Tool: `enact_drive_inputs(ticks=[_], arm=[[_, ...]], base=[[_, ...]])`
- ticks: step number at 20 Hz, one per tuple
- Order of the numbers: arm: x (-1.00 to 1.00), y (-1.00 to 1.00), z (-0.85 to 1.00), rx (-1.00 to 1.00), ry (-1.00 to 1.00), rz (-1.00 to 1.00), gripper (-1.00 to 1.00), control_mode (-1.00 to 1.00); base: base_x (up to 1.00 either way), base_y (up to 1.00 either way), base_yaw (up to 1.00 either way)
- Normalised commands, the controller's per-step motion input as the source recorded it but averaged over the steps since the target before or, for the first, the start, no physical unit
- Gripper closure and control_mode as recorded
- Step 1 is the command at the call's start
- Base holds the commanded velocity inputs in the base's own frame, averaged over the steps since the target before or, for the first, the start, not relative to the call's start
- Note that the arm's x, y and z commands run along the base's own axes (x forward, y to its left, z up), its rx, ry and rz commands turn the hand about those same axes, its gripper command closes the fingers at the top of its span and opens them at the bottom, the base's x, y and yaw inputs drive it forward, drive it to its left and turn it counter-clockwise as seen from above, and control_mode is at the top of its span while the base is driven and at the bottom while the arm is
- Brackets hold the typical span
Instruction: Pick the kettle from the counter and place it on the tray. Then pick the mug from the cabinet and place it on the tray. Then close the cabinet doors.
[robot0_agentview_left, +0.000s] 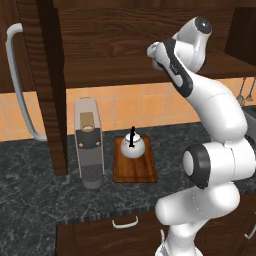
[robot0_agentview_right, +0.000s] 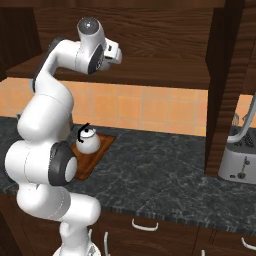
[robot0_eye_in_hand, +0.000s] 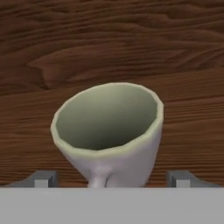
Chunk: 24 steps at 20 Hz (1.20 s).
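Our hand (robot0_eye_in_hand: 112, 178) at the mug, jaws wide and empty

Nearest, the mug (robot0_eye_in_hand: 109, 131) sits between our spread fingertips (robot0_eye_in_hand: 43, 178) on the cabinet (robot0_agentview_left: 100, 45) shelf, handle toward us at 6 o'clock; we judge it light, rigid, smooth and chippable, best pinched across the body. Below on the dark marbled counter (robot0_agentview_left: 35, 195), the kettle (robot0_agentview_left: 132, 146) already rests on the tray (robot0_agentview_left: 135, 172), a grey appliance (robot0_agentview_left: 88, 150) at its 9 o'clock. Beyond, orange tiles.

The arm (robot0_agentview_left: 215, 125) has glossy white rounded shells with dark grey bands at the joints, and behind the gripper (robot0_eye_in_hand: 113, 178) two small grey finger tips (robot0_eye_in_hand: 43, 178)
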Motion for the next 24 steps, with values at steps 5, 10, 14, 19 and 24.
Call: enact_drive_inputs(ticks=[5, 10, 14, 19, 24], arm=[[0.00, 0.00, -0.02, 0.01, 0.00, 0.00, 1.00, -1.00], [0.02, 0.00, -0.02, 0.01, 0.00, 0.00, 1.00, -1.00], [-0.06, 0.00, 0.00, 0.00, 0.00, 0.00, 1.00, -1.00], [-0.73, -0.10, 0.00, 0.00, -0.06, 0.02, 1.00, -1.00], [-1.00, -0.19, 0.00, 0.00, -0.22, 0.18, 1.00, -1.00]], base=[[0.00, 0.00, 0.00], [0.00, 0.00, 0.00], [0.00, 0.00, 0.00], [0.00, 0.00, 0.00], [0.00, 0.00, 0.00]])
